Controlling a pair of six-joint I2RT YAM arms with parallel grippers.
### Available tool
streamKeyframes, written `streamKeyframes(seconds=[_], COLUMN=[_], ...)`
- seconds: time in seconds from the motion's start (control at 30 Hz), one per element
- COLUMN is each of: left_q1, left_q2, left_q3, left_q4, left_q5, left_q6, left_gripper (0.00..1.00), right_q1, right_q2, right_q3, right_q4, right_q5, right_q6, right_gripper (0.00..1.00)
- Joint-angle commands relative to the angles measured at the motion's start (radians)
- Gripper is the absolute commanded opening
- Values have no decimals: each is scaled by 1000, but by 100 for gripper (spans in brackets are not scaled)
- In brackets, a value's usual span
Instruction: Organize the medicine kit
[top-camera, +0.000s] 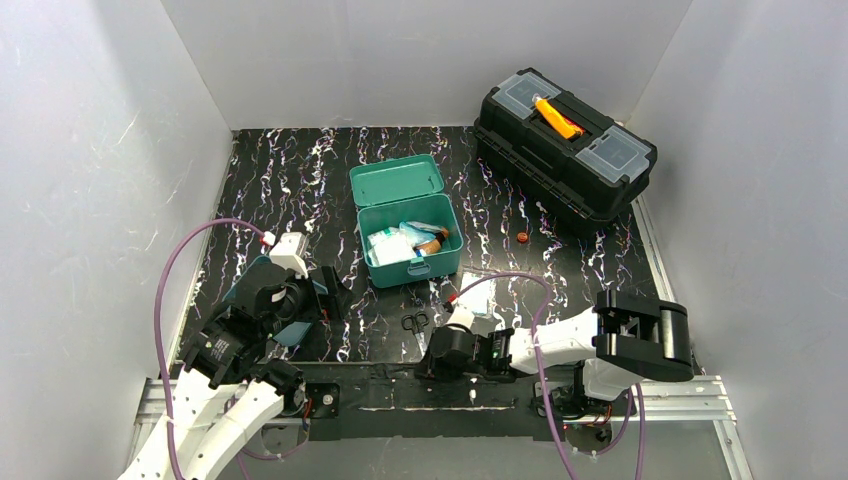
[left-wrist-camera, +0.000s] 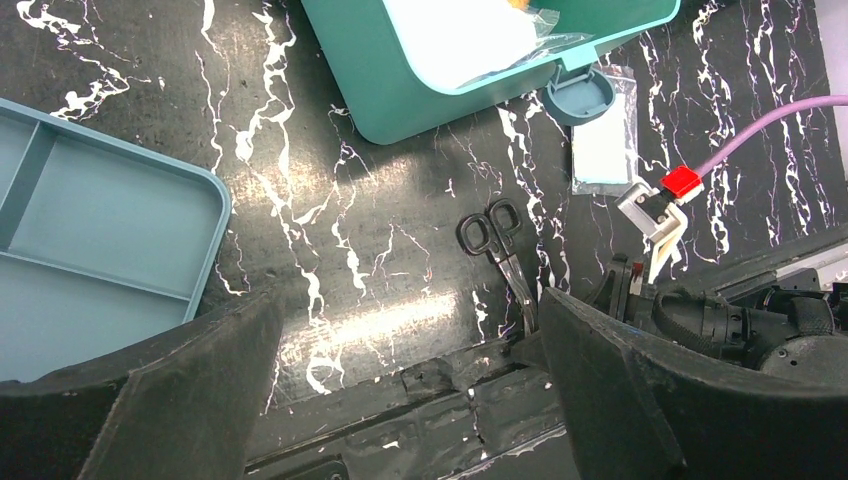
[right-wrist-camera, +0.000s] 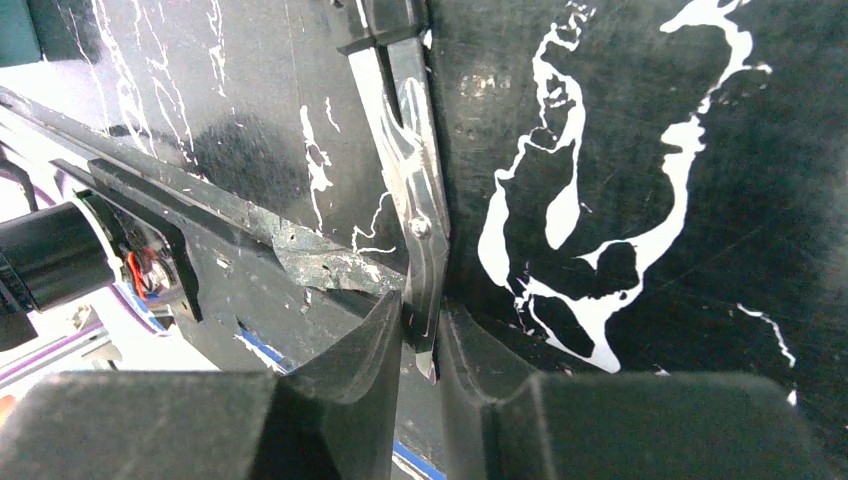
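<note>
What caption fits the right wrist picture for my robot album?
The right gripper pinches the scissors by their blade tips on the black marbled table.

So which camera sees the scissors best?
The left wrist view: the scissors show their black handle loops and blades together. The right wrist view shows only the blades, very close, pinched between the fingers of the right gripper. The top view shows them tiny.

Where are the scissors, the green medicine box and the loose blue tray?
scissors (left-wrist-camera: 507, 262), left wrist view, on the joint where the blades cross.
medicine kit (top-camera: 397, 180), top external view, on the open lid's inside.
tray (left-wrist-camera: 110, 215), left wrist view, on the bare floor of its big compartment.
</note>
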Motion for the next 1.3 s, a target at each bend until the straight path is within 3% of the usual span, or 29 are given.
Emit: streamKeyframes(seconds=[0.0, 0.17, 0.53, 0.83, 1.07, 1.27], left_q1=[-8, -10, -10, -10, -10, -10], left_q2=[7, 16, 16, 33, 46, 52], left_q3=[-3, -2, 10, 77, 128, 130], left_q4=[-17, -19, -19, -23, -24, -46], left_q5=[-21, -23, 8, 236, 548, 699], left_q6=[-4, -3, 7, 47, 91, 122], left_gripper=[98, 98, 98, 98, 98, 98], right_q1=[7, 7, 9, 10, 7, -3], right_q2=[-3, -15, -134, -295, -396, -473], right_q3=[-22, -16, -6, 58, 89, 124], right_q4=[53, 52, 40, -140, -153, -229], right_q5=[20, 28, 14, -108, -387, -571], right_q6=[1, -35, -227, -461, -620, -710], right_gripper=[23, 1, 1, 1, 1, 1])
